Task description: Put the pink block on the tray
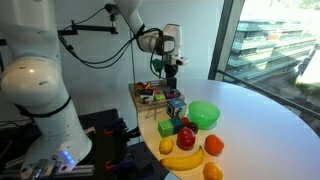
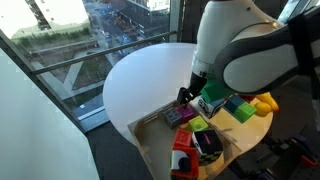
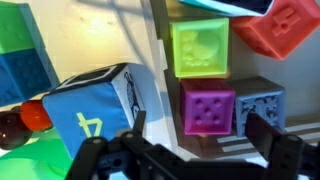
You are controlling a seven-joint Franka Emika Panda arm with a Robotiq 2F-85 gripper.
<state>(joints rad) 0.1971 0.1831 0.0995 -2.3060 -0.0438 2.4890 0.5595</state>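
The pink block (image 3: pixel 208 107), a magenta cube with dimples on its face, rests inside the grey-beige tray (image 3: pixel 170 95) next to a grey-blue patterned block (image 3: pixel 260 98). A yellow-green block (image 3: pixel 200 47) and a red block (image 3: pixel 280 28) lie beyond it. My gripper (image 3: pixel 200 135) is open just above the pink block, one finger on each side, not touching it. In an exterior view the gripper (image 2: pixel 190 97) hangs over the tray (image 2: pixel 150 135), above the pink block (image 2: pixel 178 116). In another exterior view the gripper (image 1: pixel 172 82) hovers over the tray (image 1: pixel 148 96).
A large blue-and-white block with a "4" (image 3: pixel 95 105) stands beside the tray. Nearby on the round white table (image 1: pixel 270 130) are a bright green bowl (image 1: pixel 204 114), green cube (image 1: pixel 166 127), red apple (image 1: pixel 186 137), banana (image 1: pixel 182 158) and orange (image 1: pixel 214 146).
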